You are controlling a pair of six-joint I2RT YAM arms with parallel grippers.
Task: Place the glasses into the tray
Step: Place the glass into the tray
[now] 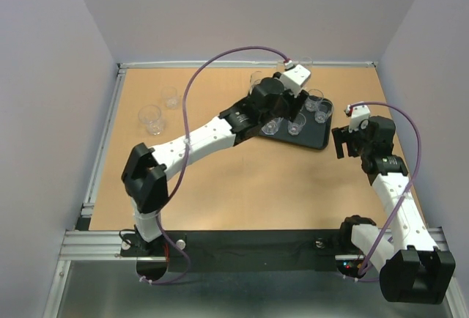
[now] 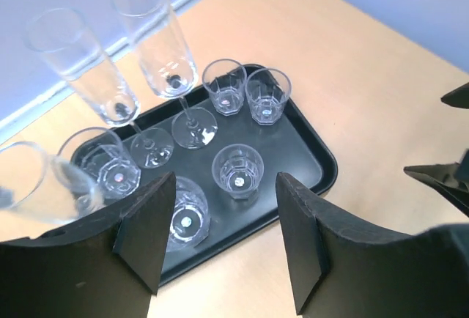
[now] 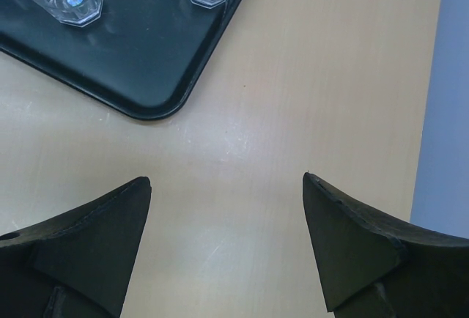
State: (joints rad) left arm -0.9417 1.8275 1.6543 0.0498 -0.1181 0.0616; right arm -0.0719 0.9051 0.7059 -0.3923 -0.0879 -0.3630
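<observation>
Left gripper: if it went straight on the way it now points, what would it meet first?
Probably the short tumbler standing in the tray, centred between the left gripper's open fingers in its wrist view. A second tumbler beside one finger sits close too; depth is unclear.

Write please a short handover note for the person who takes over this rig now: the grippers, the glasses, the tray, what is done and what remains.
Left gripper: open, holding nothing, above the near edge of the tray, with one tumbler below it, beside a finger.
Right gripper: open, empty, over the table beside a tray corner.
Done: five tumblers and two flutes stand upright in the tray. A third flute shows at the picture's edge; I cannot tell whether it is in the tray.
Remaining: two tumblers on the table, far to the left of the tray.
</observation>
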